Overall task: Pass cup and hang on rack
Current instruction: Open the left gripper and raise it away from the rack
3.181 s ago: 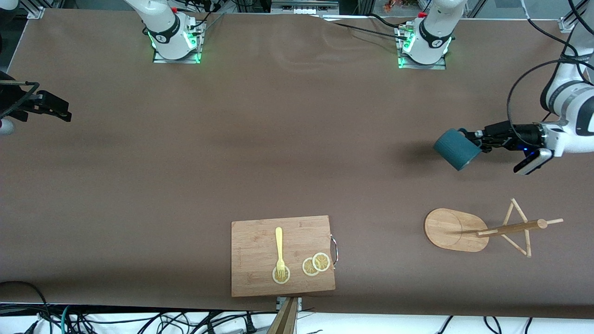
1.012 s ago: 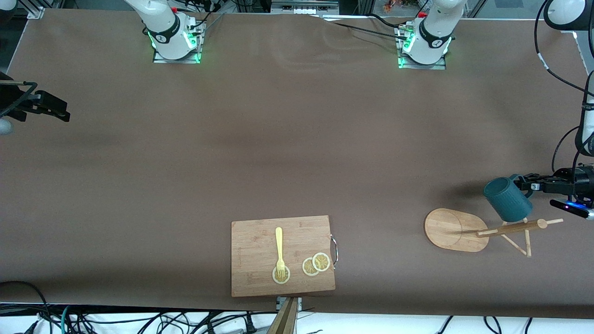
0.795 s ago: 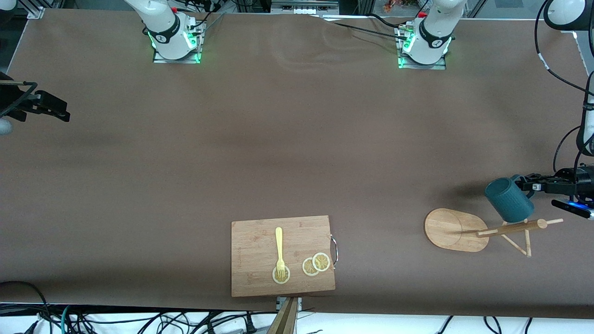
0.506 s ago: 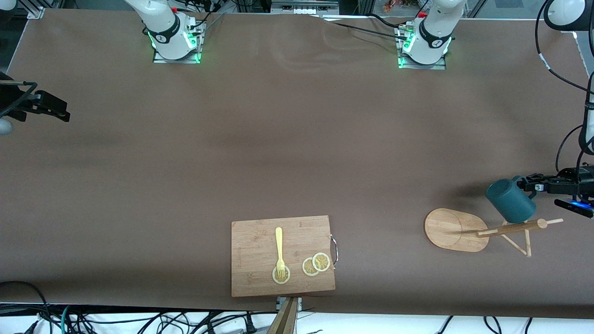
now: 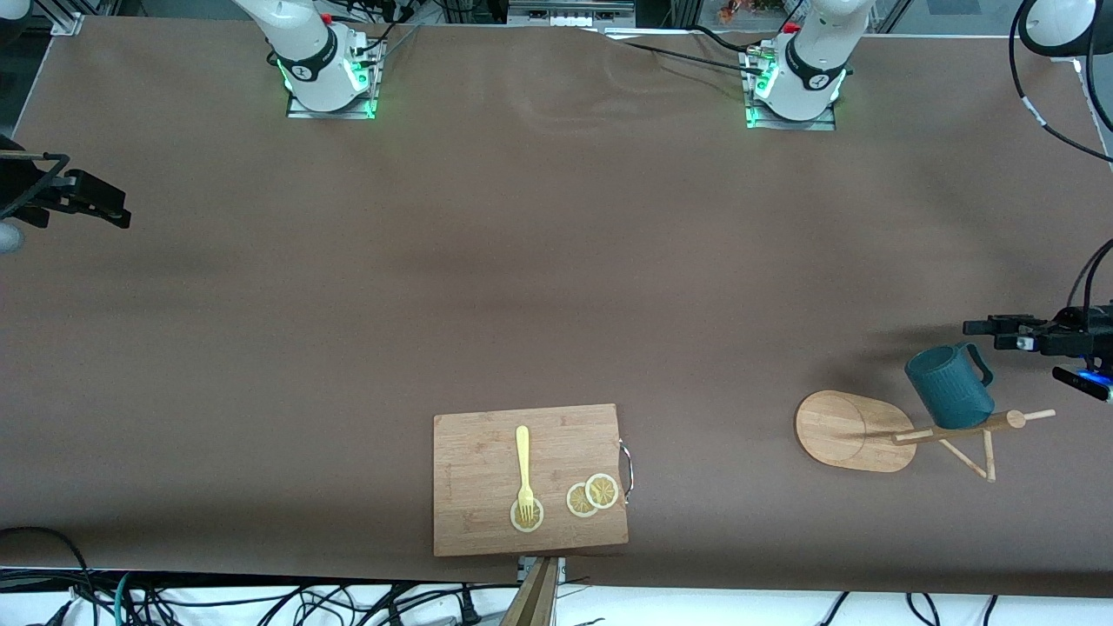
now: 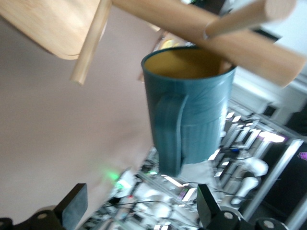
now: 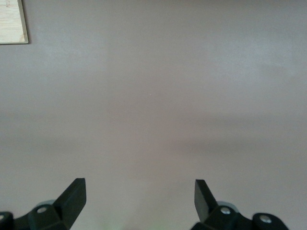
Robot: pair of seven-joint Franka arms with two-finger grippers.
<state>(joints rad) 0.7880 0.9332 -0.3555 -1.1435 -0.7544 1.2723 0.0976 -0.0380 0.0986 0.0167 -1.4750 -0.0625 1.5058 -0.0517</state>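
The dark teal ribbed cup (image 5: 948,396) hangs on the bamboo rack (image 5: 956,428) by its upper pegs, above the rack's oval base (image 5: 848,430). My left gripper (image 5: 978,330) is open and empty, just off the cup's handle and clear of it. In the left wrist view the cup (image 6: 189,100) shows its handle and ochre inside, under the rack's pegs (image 6: 206,19), ahead of my open left gripper (image 6: 141,203). My right gripper (image 5: 113,213) waits open over bare table at the right arm's end. It is also open and empty in the right wrist view (image 7: 139,191).
A wooden cutting board (image 5: 487,443) lies near the front camera at mid-table, with a yellow fork (image 5: 523,465) and lemon slices (image 5: 593,496) on it. A corner of the board (image 7: 12,21) shows in the right wrist view.
The left gripper carried the cup down to the rack, let it go and drew back toward the left arm's end. The cup now hangs on the pegs. The right arm has not moved.
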